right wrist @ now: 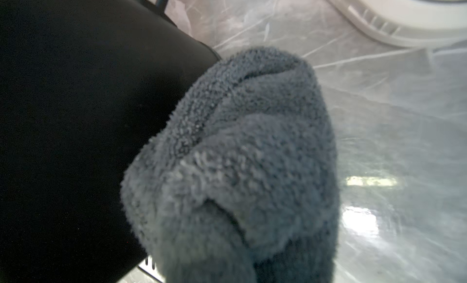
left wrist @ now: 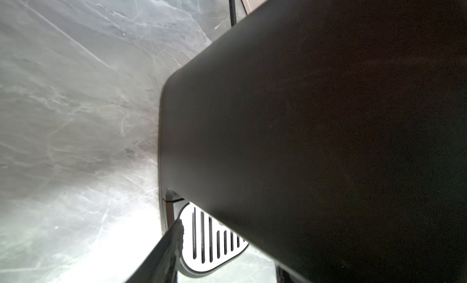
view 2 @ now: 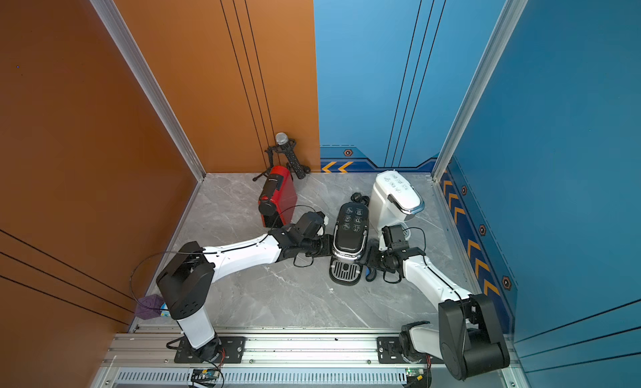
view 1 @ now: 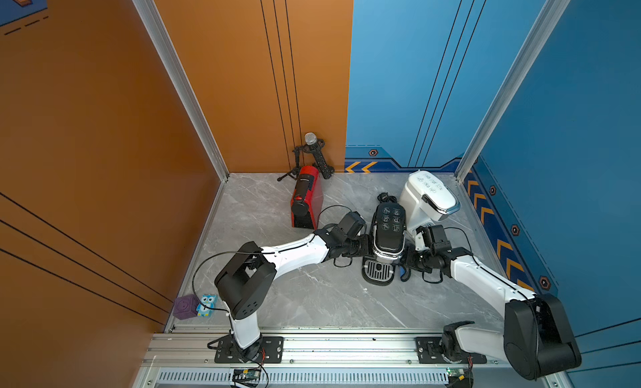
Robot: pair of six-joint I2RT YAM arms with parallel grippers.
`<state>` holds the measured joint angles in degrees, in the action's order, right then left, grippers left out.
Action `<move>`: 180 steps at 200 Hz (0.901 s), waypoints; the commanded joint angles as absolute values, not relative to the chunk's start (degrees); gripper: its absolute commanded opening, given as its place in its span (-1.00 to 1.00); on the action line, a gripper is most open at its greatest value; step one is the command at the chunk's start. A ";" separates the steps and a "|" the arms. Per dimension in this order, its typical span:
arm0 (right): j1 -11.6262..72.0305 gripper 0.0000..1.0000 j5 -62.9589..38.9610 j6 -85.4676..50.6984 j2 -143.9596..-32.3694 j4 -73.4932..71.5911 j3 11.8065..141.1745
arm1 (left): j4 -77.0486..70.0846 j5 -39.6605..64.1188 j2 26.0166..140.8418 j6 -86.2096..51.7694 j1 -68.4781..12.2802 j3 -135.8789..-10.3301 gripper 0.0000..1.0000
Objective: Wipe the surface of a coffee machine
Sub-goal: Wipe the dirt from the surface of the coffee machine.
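Two grippers flanked the glossy black, chrome-trimmed coffee machine [view 1: 388,235], which stood right of centre in both top views. At its right flank, the right gripper [view 1: 410,260] pinched a fluffy grey-blue microfibre cloth [right wrist: 240,168] touching the black side. The left gripper [view 1: 365,246] met the opposite flank; its jaws stood part open.

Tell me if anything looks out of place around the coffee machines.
Nothing looks spilled or toppled. One oddity: a microphone on a tripod in the back corner.
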<state>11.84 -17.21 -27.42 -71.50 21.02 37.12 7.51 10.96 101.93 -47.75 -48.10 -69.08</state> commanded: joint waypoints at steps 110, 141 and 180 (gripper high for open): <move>13.35 -0.78 -17.34 -27.43 -68.76 17.14 36.06 | 6.86 10.17 100.11 -47.20 -48.52 -68.82 0.12; 15.28 -0.78 -18.19 -30.08 -71.22 12.27 31.44 | 6.86 10.25 100.19 -47.20 -48.52 -68.82 0.12; 18.14 -0.77 -17.72 -29.62 -67.88 15.64 35.40 | 6.87 10.53 100.12 -46.93 -48.43 -68.97 0.13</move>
<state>15.84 -14.70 -29.50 -70.98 16.03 31.86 7.60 10.70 101.91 -47.70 -48.07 -69.06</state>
